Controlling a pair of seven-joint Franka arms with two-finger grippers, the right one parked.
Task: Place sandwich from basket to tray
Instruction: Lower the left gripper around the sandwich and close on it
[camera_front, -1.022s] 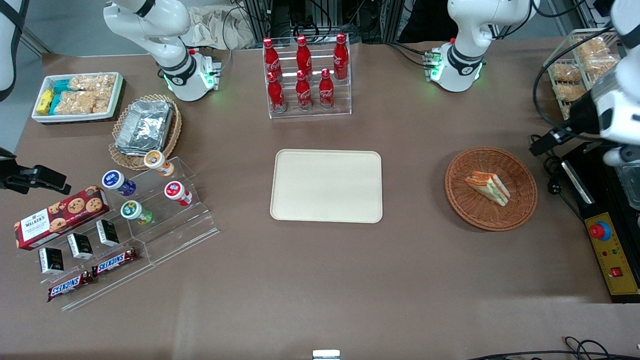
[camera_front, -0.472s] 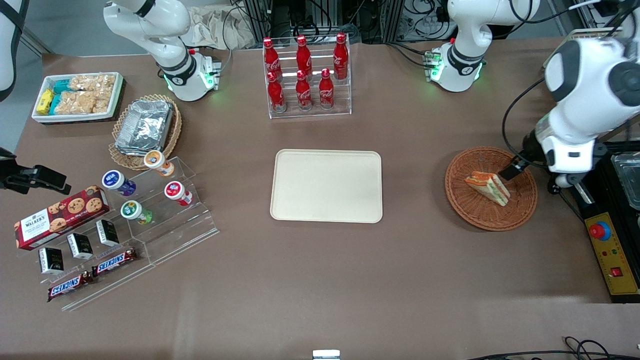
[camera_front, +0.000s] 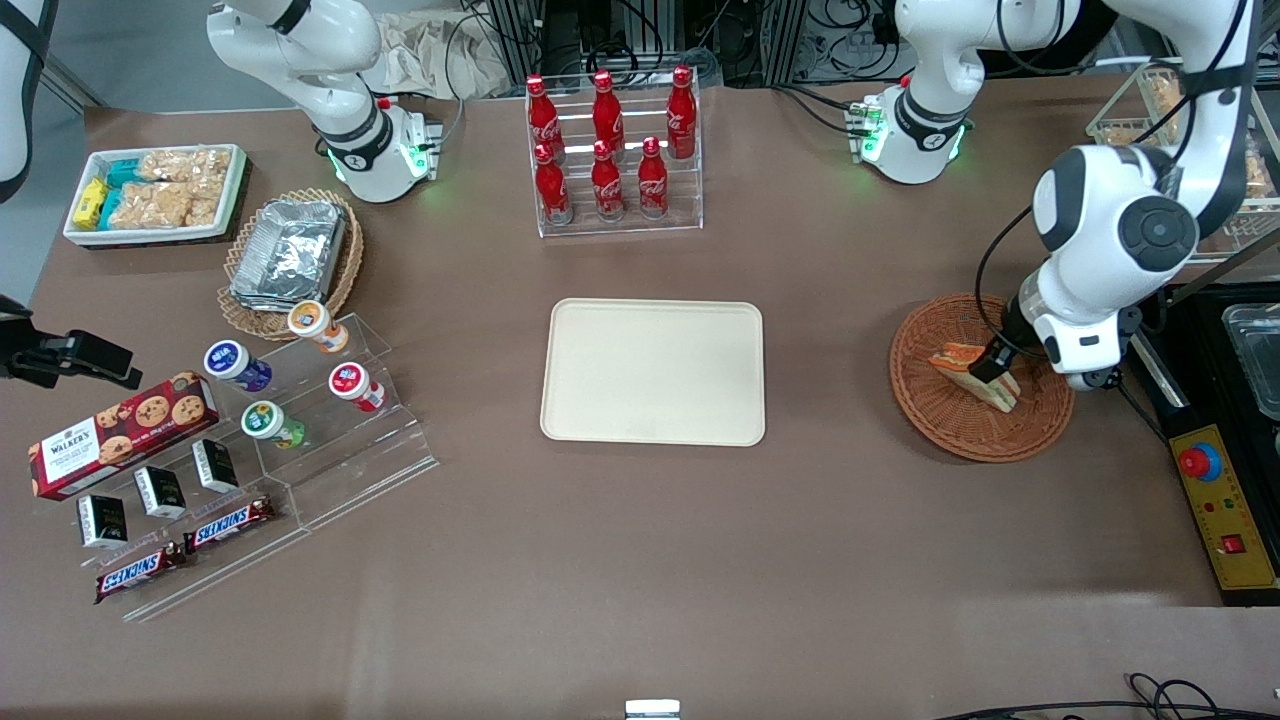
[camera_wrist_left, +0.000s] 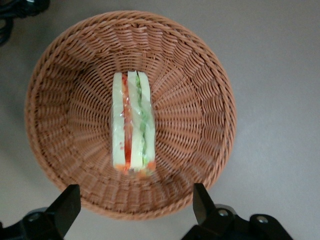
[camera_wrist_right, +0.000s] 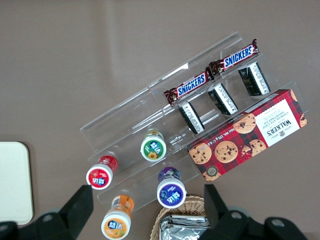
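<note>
one gripper: the gripper (camera_wrist_left: 132, 207) hangs right over the basket, its two fingers (camera_wrist_left: 65, 206) wide apart and holding nothing. in the front view the gripper (camera_front: 992, 368) sits just above the sandwich.
why the fingers are apart: the gap looks wider than the sandwich, so i think it is getting ready to come down with one finger on each bread side.
sandwich: the sandwich (camera_wrist_left: 133, 124) lies in the middle of the basket, standing on its edge, with the red, orange and green stripes facing up. it lines up with the gap between the fingers. that looks like a good way to pinch it.
basket: the basket (camera_front: 935, 415) is round and brown, and sits toward the working arm's end of the table.
tray: the tray (camera_front: 652, 372) is flat and has nothing on it. it sits well apart from the basket, near the middle of the table.
step: the grab is not done yet, and the carry to the tray comes after.
care: the bread looks soft, so a hard pinch could squash it.
</note>
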